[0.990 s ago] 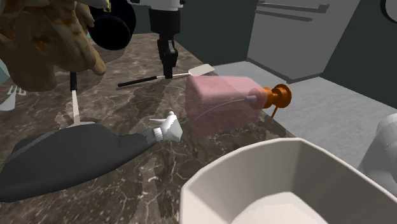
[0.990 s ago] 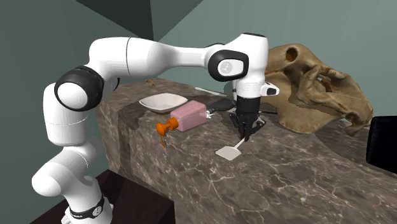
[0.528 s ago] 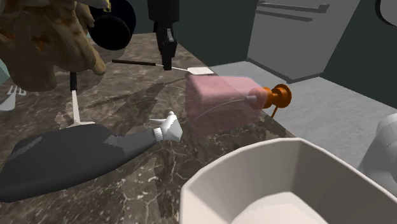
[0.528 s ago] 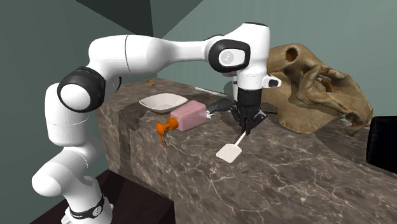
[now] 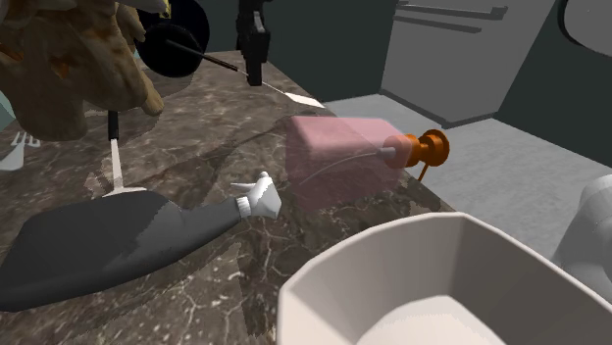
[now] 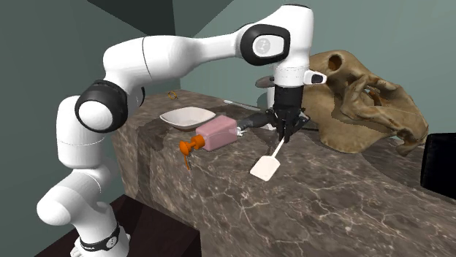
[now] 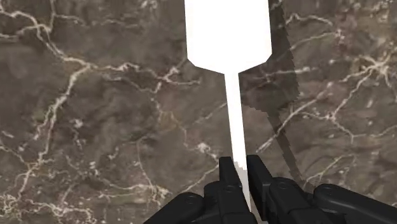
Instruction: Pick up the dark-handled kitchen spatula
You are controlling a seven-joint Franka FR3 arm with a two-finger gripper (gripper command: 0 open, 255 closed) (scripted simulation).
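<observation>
My tool is clamped on the spatula, pinching its thin white shaft. Blade: flat, white, broad, with angled shoulders. Handle: slim and dark, behind the grip. The spatula hangs tilted, blade lowest, above the brown marbled tabletop.

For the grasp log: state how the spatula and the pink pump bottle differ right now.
The spatula hangs tilted above the marble counter, clamped in the end effector; the pink pump bottle lies on its side on the counter, untouched. The spatula is thin, with a flat white blade and a dark handle; the pink pump bottle is blocky, with an orange pump. Both are close together at the same counter.
</observation>
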